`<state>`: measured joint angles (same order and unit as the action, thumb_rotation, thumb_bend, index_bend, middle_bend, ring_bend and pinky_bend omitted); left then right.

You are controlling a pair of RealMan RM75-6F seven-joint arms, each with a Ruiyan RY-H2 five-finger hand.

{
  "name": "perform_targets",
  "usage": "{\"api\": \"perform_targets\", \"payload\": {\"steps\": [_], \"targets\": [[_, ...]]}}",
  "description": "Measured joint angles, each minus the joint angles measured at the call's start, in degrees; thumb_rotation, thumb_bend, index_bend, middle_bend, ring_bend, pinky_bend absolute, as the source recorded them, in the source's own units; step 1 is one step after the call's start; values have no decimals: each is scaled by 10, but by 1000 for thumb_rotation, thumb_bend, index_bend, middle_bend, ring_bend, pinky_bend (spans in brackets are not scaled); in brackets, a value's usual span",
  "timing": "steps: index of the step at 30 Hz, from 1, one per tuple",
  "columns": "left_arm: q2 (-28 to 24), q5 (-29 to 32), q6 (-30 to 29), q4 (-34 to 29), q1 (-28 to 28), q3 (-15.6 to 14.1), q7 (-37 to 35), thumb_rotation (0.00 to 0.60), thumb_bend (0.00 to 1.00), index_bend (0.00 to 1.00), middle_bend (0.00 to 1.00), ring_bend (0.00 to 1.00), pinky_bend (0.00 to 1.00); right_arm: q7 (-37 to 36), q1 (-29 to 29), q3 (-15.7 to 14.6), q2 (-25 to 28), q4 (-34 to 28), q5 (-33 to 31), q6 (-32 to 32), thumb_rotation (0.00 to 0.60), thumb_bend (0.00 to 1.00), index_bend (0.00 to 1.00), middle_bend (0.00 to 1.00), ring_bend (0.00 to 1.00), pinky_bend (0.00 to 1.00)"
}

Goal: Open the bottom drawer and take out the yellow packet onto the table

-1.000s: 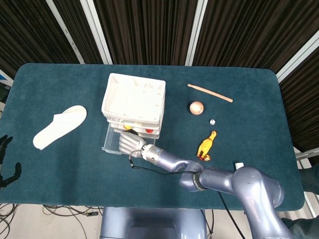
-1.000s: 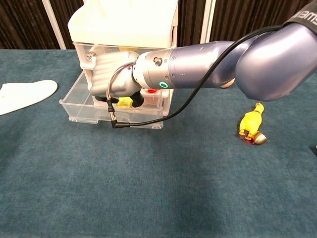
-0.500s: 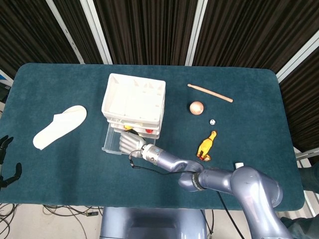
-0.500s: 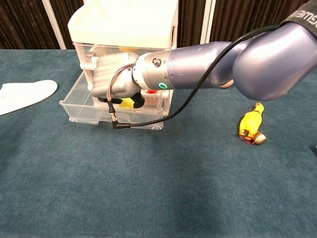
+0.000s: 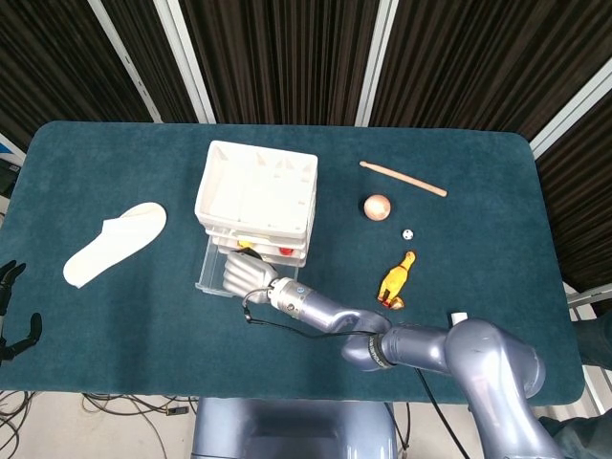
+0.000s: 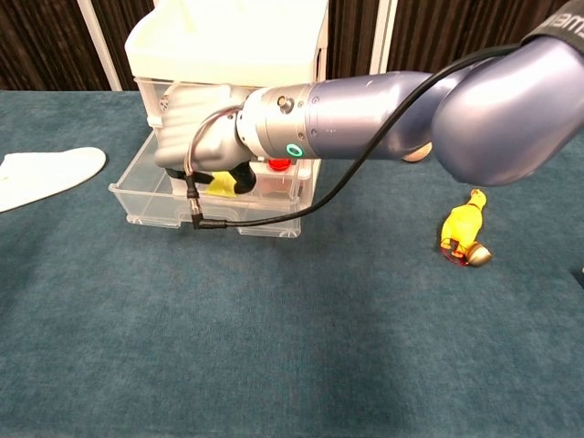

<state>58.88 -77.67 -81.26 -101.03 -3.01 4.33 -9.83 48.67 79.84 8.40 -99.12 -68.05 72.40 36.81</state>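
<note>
A white plastic drawer unit [image 5: 256, 196] [image 6: 228, 46] stands left of the table's middle. Its clear bottom drawer [image 5: 210, 277] [image 6: 146, 205] is pulled out toward me. My right hand [image 5: 246, 273] [image 6: 196, 137] reaches into that drawer from the front. It pinches the yellow packet [image 6: 222, 183] [image 5: 245, 247] between its dark fingertips and palm, just above the drawer floor. Most of the packet is hidden by the hand. My left hand [image 5: 11, 316] shows only at the far left edge of the head view, off the table, fingers apart and holding nothing.
A red item [image 6: 278, 165] lies in the closed drawer above the open one. A white insole [image 5: 115, 242] [image 6: 46, 173] lies at the left. A rubber chicken [image 5: 396, 279] [image 6: 464, 233], a small soccer ball [image 5: 406, 233], a tan ball [image 5: 377, 206] and a wooden stick [image 5: 402, 178] lie to the right.
My right hand has risen a little and shifted left inside the drawer, and the yellow packet has come up with it. The drawer and left hand have not moved.
</note>
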Motion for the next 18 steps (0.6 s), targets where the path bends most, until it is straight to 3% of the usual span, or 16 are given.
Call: {"api": "perform_targets", "payload": {"steps": [8,18], "targets": [[0,1,-1,1,0,1,-1,600,514,30,0,0,0,-4,-9,12,40,-56,-2,24,600,316,625,1000,1000,1000],[2,0,-4,0,0,1,6,600,514,30,0,0,0,4,-56,5,162,-212,-4,75,600,317,628,1000,1000,1000]]}}
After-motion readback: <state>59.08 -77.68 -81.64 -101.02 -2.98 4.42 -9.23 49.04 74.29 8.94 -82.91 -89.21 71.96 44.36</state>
